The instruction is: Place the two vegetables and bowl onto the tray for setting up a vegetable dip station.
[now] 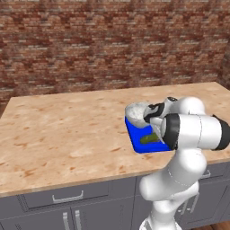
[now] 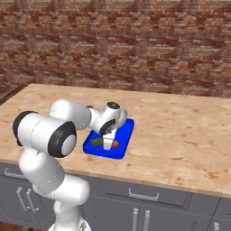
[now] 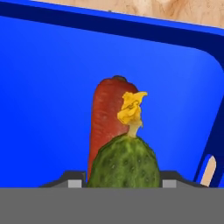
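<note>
Fingers [image 3: 74,183] flanked the stubby green cucumber [image 3: 124,164] beside the orange-red carrot [image 3: 105,120] on the bright blue rectangular tray [image 3: 43,87]; grip unclear, so releasing low seemed wise.

The arm [image 2: 54,135] rises from the base, bends at a raised elbow and reaches forward and down. The wrist turns the end effector [image 2: 107,145] to point straight down. Its fingers [image 3: 75,183] stand partly apart, one on each side of a green piece between them.

Pale speckled stone tabletop [image 1: 67,130] over grey cabinets [image 1: 67,202], brick wall [image 1: 112,40] behind, blue tray [image 2: 124,135] lying flat near its front edge
</note>
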Tool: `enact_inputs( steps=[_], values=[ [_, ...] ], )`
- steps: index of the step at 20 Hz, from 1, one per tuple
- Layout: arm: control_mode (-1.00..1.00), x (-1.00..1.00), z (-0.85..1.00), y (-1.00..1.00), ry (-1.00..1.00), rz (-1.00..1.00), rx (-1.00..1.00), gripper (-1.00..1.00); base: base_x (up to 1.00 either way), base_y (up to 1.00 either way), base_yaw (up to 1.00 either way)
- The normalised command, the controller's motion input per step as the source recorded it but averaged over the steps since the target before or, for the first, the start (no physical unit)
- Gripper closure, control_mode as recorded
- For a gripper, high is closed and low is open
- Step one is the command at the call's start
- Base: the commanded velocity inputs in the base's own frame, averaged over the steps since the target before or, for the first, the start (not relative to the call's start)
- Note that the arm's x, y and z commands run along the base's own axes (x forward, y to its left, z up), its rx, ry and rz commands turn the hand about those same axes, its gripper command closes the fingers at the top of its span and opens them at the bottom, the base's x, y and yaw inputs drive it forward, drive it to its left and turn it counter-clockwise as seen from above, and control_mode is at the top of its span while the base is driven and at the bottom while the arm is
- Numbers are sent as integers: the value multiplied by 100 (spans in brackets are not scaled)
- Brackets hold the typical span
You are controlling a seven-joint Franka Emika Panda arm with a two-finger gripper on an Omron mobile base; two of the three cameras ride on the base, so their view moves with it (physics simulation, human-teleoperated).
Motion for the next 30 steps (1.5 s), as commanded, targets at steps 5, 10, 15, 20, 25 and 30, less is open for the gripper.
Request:
enact_inputs(
  steps=[5,10,15,20,25,30],
  values=[
    [-100,-24,-26,0,-6,-1,0,100,0,0,0],
    [-100,-4,-28,-3,-1,-4,0,100,0,0,0],
    [-100,13,-25,-4,0,-6,0,100,0,0,0],
    [-100,6,-27,-1,0,-6,0,100,0,0,0],
    [-100,-18,-24,0,-4,-3,0,100,0,0,0],
    [-100,-24,-24,0,-8,-2,0,100,0,0,0]
  ],
)
